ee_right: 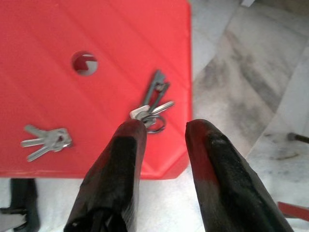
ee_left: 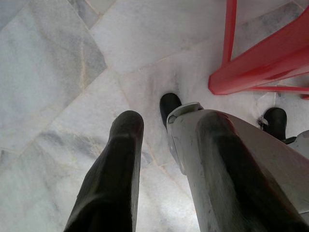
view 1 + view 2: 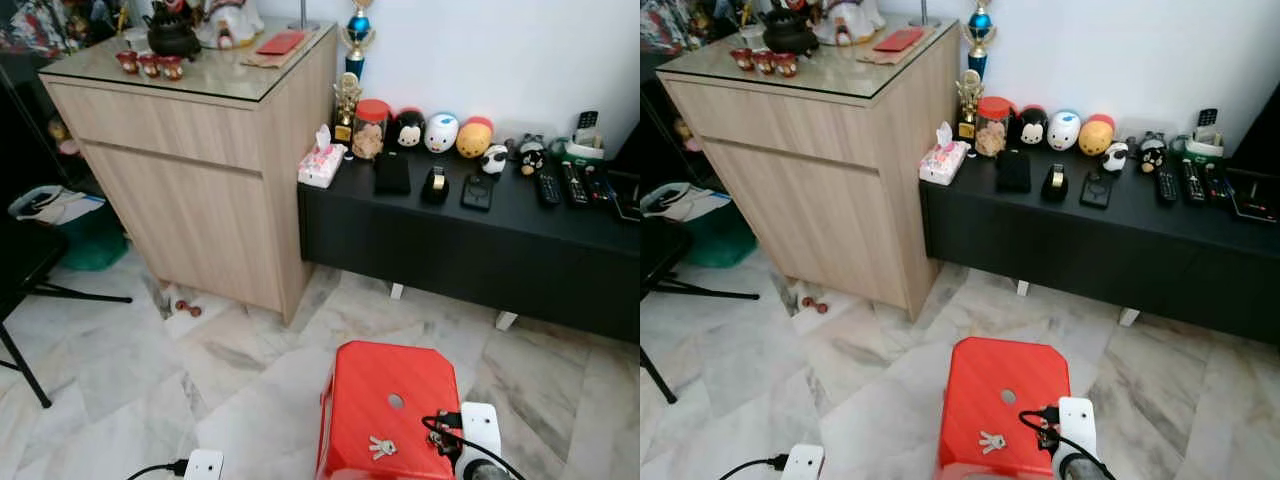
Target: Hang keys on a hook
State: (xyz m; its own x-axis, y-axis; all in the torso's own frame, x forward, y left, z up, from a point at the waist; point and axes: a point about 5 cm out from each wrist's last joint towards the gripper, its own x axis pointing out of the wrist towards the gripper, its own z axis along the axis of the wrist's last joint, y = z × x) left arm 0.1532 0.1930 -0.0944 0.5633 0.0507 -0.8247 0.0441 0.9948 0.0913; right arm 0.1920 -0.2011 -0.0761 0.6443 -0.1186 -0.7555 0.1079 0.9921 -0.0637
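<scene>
Right wrist view: two key bunches [image 1: 153, 104] on one red stool [image 1: 72, 96], right tool [image 1: 164, 130] parted, empty.

Above the red stool [image 3: 395, 400] the space is open; only two bunches of keys [image 1: 153, 101] lie on its seat. Marble floor [image 3: 230, 370] surrounds it, the black bench [image 3: 470, 235] well behind.
</scene>
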